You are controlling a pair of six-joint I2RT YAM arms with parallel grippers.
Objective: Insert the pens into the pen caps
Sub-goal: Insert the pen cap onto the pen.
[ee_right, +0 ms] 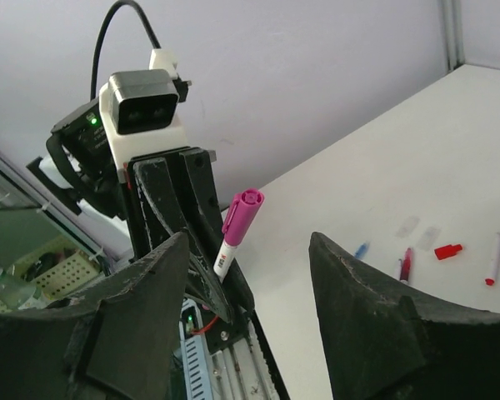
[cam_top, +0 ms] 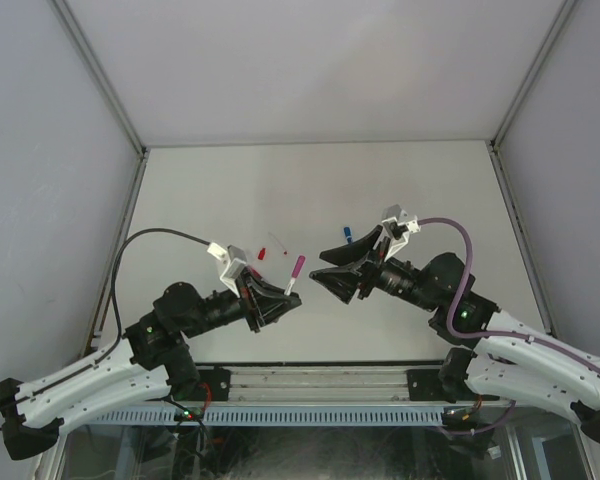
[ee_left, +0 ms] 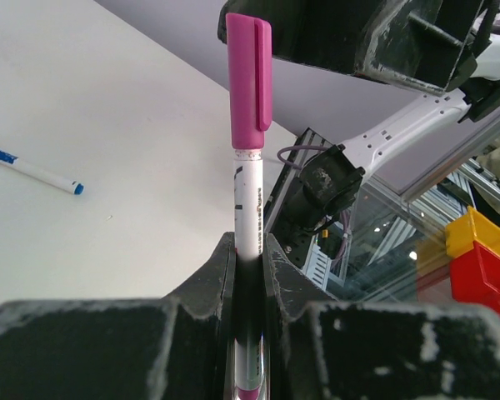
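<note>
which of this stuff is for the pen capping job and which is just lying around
Job: magenta pen in the left gripper, blue pen, red cap, open right gripper.
Lying about: yellow bin, red bin.

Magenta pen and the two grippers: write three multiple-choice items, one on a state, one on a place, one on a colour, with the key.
1. The right gripper is: A open; B shut on a pen; C shut on a cap.
2. The magenta pen is: A lying loose, held by nothing; B clamped in the left gripper; C in the right gripper.
3. The cap on that pen is: A blue; B red; C magenta.
Key: 1 A, its fingers stand wide apart, gripping nothing; 2 B, the barrel rises from between the left fingers; 3 C, the left wrist view shows it magenta.
</note>
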